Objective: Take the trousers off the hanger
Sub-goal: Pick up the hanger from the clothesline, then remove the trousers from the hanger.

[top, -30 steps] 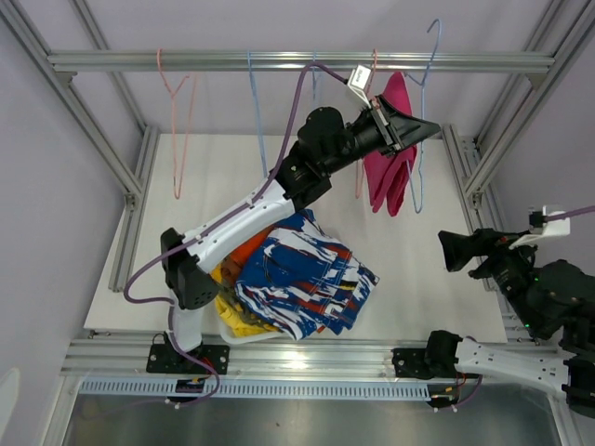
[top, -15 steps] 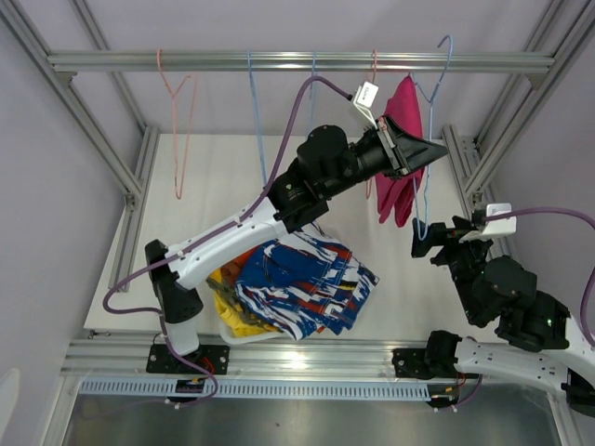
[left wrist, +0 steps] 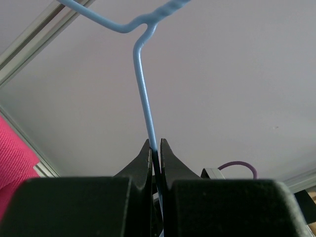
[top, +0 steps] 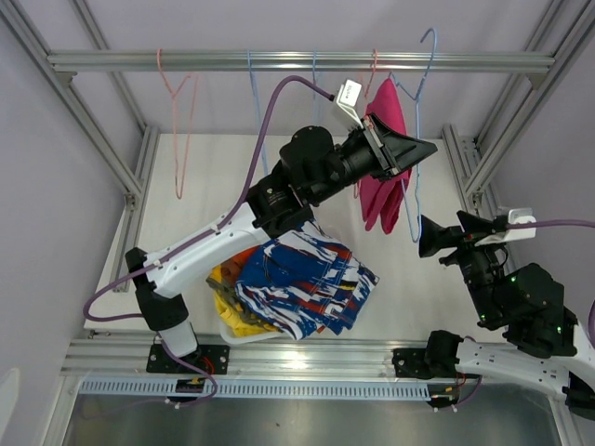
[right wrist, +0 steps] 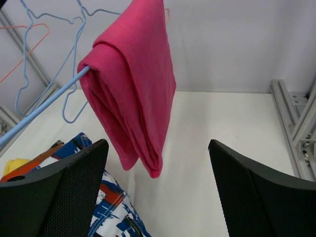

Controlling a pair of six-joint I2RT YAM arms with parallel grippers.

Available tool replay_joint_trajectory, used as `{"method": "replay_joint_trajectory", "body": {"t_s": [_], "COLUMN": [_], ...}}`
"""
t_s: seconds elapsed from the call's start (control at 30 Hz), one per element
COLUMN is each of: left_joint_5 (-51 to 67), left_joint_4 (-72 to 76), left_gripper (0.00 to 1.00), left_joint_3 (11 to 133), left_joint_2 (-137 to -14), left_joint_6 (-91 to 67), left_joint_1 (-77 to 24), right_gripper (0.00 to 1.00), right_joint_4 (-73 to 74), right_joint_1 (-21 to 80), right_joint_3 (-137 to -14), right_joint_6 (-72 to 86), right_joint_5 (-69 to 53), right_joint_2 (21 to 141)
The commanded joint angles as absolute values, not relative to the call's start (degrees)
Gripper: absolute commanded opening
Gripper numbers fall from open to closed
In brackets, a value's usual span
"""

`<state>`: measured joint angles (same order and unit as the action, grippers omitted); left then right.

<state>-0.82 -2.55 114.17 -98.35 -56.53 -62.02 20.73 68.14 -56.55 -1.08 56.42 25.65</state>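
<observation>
The plain magenta pink trousers (top: 381,163) hang folded over the bar of a blue wire hanger (top: 416,111). My left gripper (top: 429,149) is shut on that hanger's wire just right of the trousers. In the left wrist view the wire (left wrist: 144,94) runs up out of the closed gripper (left wrist: 155,147). My right gripper (top: 444,234) is open and empty, below and right of the trousers. In the right wrist view they (right wrist: 133,84) hang between and beyond the spread gripper (right wrist: 157,144). The blue-white-red trousers (top: 307,283) top a pile over orange-black (top: 249,253) and yellow (top: 237,323) ones.
An aluminium rail (top: 232,61) crosses the top, with an empty pink hanger (top: 177,121) and an empty blue hanger (top: 258,121) on it. Frame posts (top: 507,130) stand at the right. The pile lies at the table's front centre and also shows in the right wrist view (right wrist: 108,207).
My right arm has moved slightly left toward the pink trousers. My left gripper has shifted the blue hanger and trousers slightly left.
</observation>
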Motion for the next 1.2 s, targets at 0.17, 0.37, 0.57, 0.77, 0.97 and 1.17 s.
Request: {"method": "replay_joint_trajectory", "body": {"t_s": [0.17, 0.37, 0.57, 0.77, 0.97, 1.17], "left_joint_5": [-2.72, -2.72, -2.55, -2.90, -2.81, -2.46], "left_joint_4": [6.59, 5.19, 3.52, 1.84, 1.15, 0.70], "left_gripper": [0.00, 0.00, 0.01, 0.00, 0.00, 0.00], "left_joint_3": [115.58, 116.19, 115.84, 114.53, 115.05, 115.05], "left_joint_2": [-92.64, -92.29, -91.50, -89.83, -89.03, -88.59], "left_joint_6": [-52.65, -52.91, -54.05, -54.23, -54.14, -54.05], "left_joint_1": [-62.58, -63.02, -63.37, -63.90, -64.34, -64.69], "right_gripper": [0.88, 0.89, 0.89, 0.89, 0.91, 0.92], "right_joint_4": [19.43, 16.26, 12.57, 7.30, 3.87, 2.46], "right_joint_1": [68.20, 68.12, 68.12, 67.94, 66.27, 64.08], "right_joint_3": [-56.34, -55.11, -54.58, -52.82, -50.63, -49.22], "right_joint_6": [-0.26, -1.40, -3.77, -8.96, -11.78, -11.08], "right_joint_5": [49.75, 50.10, 50.89, 53.79, 54.41, 52.91], "right_joint_2": [27.42, 28.74, 30.67, 31.73, 31.64, 31.99]}}
